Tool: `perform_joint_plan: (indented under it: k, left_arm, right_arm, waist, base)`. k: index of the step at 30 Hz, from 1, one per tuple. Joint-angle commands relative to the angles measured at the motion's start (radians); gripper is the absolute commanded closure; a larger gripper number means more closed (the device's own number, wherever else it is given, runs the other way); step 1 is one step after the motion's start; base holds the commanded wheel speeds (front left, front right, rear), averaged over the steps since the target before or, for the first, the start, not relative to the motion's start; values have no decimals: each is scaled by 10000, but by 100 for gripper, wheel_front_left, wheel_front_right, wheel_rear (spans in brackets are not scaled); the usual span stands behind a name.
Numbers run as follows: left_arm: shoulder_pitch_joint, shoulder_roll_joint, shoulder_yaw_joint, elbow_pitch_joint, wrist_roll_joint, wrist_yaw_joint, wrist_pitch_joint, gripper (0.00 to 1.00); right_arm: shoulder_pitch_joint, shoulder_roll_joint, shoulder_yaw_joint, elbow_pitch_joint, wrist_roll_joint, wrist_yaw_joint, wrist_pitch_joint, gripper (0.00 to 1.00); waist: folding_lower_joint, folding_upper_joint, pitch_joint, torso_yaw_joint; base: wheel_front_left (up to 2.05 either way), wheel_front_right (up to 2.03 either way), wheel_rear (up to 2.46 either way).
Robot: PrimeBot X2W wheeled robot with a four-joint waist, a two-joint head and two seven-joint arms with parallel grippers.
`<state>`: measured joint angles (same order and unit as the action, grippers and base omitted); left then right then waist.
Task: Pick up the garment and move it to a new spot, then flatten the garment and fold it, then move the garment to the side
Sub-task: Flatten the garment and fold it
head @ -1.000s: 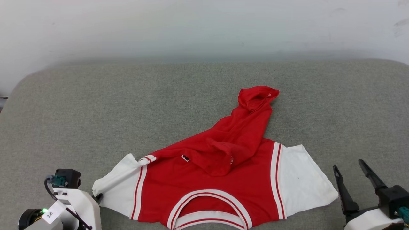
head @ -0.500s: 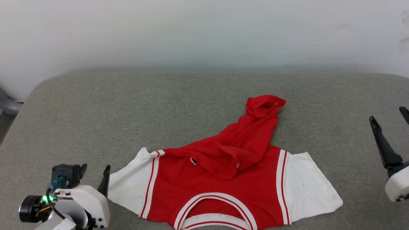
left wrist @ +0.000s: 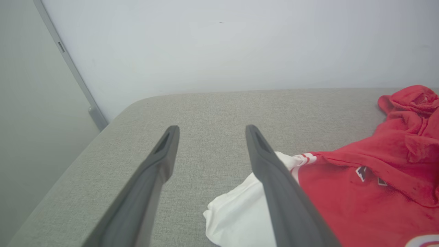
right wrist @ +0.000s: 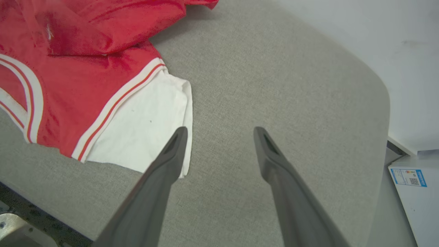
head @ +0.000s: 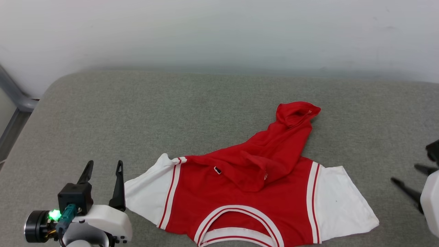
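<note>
Garment (head: 240, 202) bunched; left gripper (head: 104, 164) and right gripper (head: 404, 172) spread, empty.
Doubled-back hem (head: 296, 113) was judged liable to be folded in.

Likely a bare lab or test room, not a home: a grey pad (left wrist: 212, 106) lies under the left gripper (left wrist: 211, 127), a blank white wall (left wrist: 219, 44) ahead of it, a metal bar (left wrist: 97, 117) to its left (some frame, perhaps), and a labelled white box (right wrist: 411, 202) right of the right gripper (right wrist: 220, 129).
</note>
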<state>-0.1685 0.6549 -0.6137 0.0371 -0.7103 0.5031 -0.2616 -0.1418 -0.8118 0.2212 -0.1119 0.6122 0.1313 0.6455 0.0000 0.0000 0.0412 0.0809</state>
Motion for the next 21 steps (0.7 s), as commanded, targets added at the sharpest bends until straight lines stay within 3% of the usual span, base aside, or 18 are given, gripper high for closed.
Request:
perform_joint_plan:
  k: [1, 8, 15, 21]
  left_arm:
    - [123, -77, 106, -70, 145, 48, -46, 0]
    - [711, -930, 1041, -403, 1274, -268, -45, 0]
    - [814, -1713, 1738, -360, 2117, -842, -46, 0]
    - [653, -2179, 2170, -92, 2612, -1344, -46, 0]
  right_arm:
    - [96, -63, 108, 54, 123, -9, 159, 0]
    - [146, 44, 880, 908, 803, -9, 1218, 0]
    - [-227, 699, 1521, 2379, 717, -9, 620, 0]
    - [-219, 1367, 2667, 3662, 730, -6, 77, 0]
  waist:
    - [0, 0, 51, 58]
    - [0, 0, 468, 400]
    - [0, 0, 1044, 736]
    - [0, 0, 1296, 892]
  base:
    - [0, 0, 0]
    - [0, 0, 0]
    - [0, 0, 0]
    - [0, 0, 0]
